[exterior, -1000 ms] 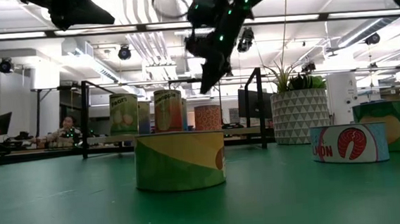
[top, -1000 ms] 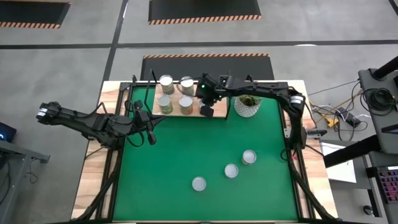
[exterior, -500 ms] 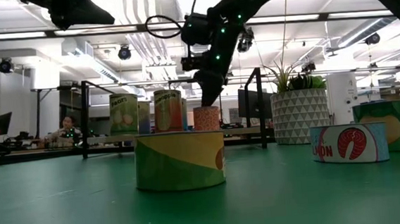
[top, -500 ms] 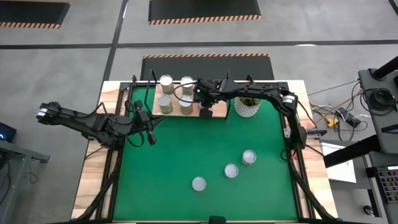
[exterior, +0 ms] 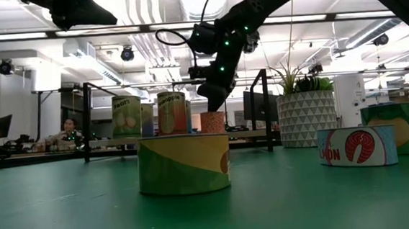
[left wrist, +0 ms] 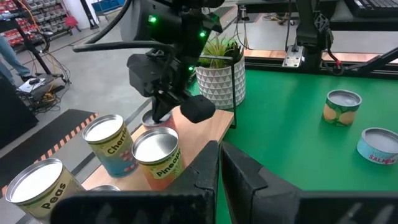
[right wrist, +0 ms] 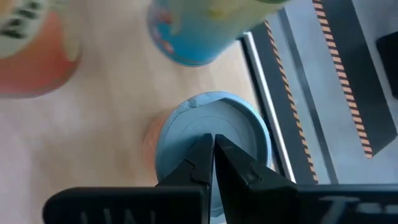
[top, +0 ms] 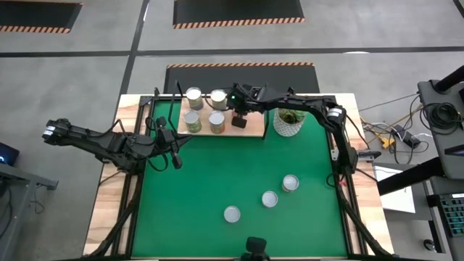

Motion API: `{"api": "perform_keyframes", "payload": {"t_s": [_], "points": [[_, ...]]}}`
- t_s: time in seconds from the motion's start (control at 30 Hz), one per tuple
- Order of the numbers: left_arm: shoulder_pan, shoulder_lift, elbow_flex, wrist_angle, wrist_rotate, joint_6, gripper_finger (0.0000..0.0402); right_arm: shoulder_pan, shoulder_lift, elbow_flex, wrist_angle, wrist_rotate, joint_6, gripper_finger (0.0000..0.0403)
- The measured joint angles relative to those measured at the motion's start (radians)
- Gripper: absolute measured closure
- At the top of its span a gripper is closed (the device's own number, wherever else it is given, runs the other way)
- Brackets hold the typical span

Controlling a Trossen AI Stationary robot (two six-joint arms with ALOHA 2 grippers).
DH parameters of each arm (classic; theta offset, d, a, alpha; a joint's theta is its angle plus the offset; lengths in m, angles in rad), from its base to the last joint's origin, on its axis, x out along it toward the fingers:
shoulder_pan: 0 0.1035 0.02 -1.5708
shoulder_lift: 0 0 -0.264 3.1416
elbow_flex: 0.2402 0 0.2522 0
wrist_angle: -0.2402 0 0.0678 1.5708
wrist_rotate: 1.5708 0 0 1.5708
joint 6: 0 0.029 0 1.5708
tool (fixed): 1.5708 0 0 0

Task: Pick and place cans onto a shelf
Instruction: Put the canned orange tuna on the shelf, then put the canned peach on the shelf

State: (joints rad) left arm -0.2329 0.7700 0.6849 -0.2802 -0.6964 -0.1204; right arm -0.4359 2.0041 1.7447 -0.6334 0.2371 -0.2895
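Cans: five on the shelf [top: 250, 132], the fifth can [exterior: 213, 121] at its right end; three cans [top: 270, 198] await on the green mat [top: 217, 174].
Right tool [top: 238, 114]: directly above the fifth can, fingers closed together, holding nothing.
Left tool [top: 176, 161]: idle at the table's left, fingers closed, empty.

Five cans [top: 205, 109] stood on the shelf [top: 255, 130], left of the potted plant [top: 288, 123]. Three more cans [top: 269, 199] lay on the mat [top: 217, 174], well in front of the shelf.
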Motion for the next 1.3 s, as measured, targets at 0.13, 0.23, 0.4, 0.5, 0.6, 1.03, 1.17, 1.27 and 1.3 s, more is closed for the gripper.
{"api": "perform_keyframes", "payload": {"t_s": [0.13,0.23,0.4,0.5,0.6,1.03,1.17,1.27,1.3], "points": [[0.0,0.0,0.0,0.001,0.0,0.0,0.0402,-0.009,0.0,0.0,0.011,0.0,-0.001,0.0394],[0.0,0.0,0.0,0.001,0.0,0.0,0.0402,-0.006,-0.008,-0.002,0.01,-0.001,-0.004,0.0394],[0.0,0.0,0.0,0.002,0.0,0.007,0.0402,0.022,-0.066,-0.002,0.008,-0.001,0.009,0.0394],[0.0,0.0,0.0,0.003,0.0,0.007,0.0402,0.052,-0.11,-0.002,-0.01,-0.005,0.039,0.0394],[0.0,0.0,0.0,0.003,0.0,0.007,0.0402,0.104,-0.154,-0.002,-0.039,-0.023,0.077,0.0394],[-0.001,0.001,0.0,0.044,0.001,-0.026,0.0402,0.505,-0.217,-0.051,-0.095,-0.268,0.218,0.0394],[-0.025,0.026,0.0,0.114,0.041,-0.043,0.0402,0.64,-0.216,-0.106,-0.094,-0.267,0.233,0.0394],[-0.057,0.069,0.0,0.176,0.052,-0.069,0.0402,0.712,-0.216,-0.137,-0.088,-0.265,0.272,0.0394],[-0.073,0.09,0.0,0.195,0.051,-0.092,0.0402,0.73,-0.216,-0.146,-0.087,-0.264,0.281,0.0394]]}}
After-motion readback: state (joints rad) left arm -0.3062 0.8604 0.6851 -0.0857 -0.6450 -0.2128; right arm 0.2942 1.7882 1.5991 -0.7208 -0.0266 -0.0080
